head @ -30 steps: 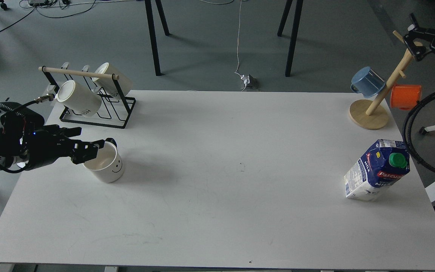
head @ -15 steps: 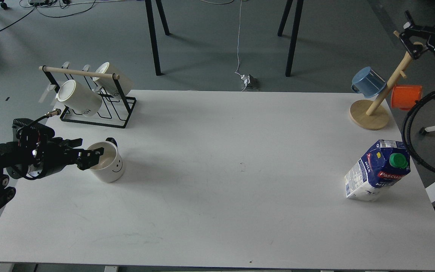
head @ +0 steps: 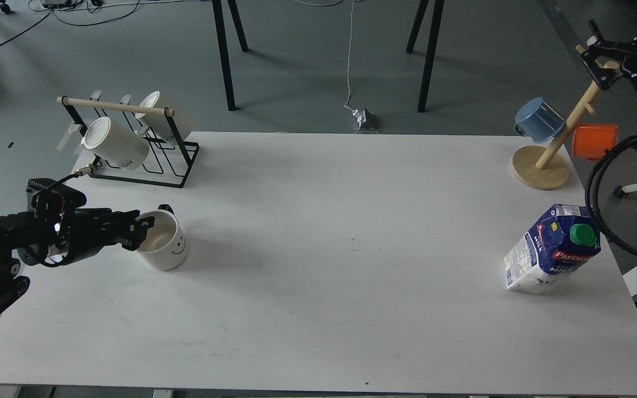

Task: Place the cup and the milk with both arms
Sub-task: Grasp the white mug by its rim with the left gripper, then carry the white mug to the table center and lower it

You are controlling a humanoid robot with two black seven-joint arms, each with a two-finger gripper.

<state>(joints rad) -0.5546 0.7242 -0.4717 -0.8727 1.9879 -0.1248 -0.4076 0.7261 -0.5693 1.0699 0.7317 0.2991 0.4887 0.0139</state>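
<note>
The left gripper [head: 140, 232] clamps the glossy smiley cup's [head: 165, 247] rim; the right gripper's [head: 599, 61] dark jaws are unreadable.

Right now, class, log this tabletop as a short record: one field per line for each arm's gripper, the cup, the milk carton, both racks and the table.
left gripper: closed on the near rim of the smiley cup
smiley cup: upright, left side of table
right gripper: off the table's right end, by the top of the wooden mug tree; state unclear
milk carton: standing, green cap, right side, untouched
wire rack: two white mugs, back left
wooden mug tree: blue and orange cups, back right
table: white
</note>
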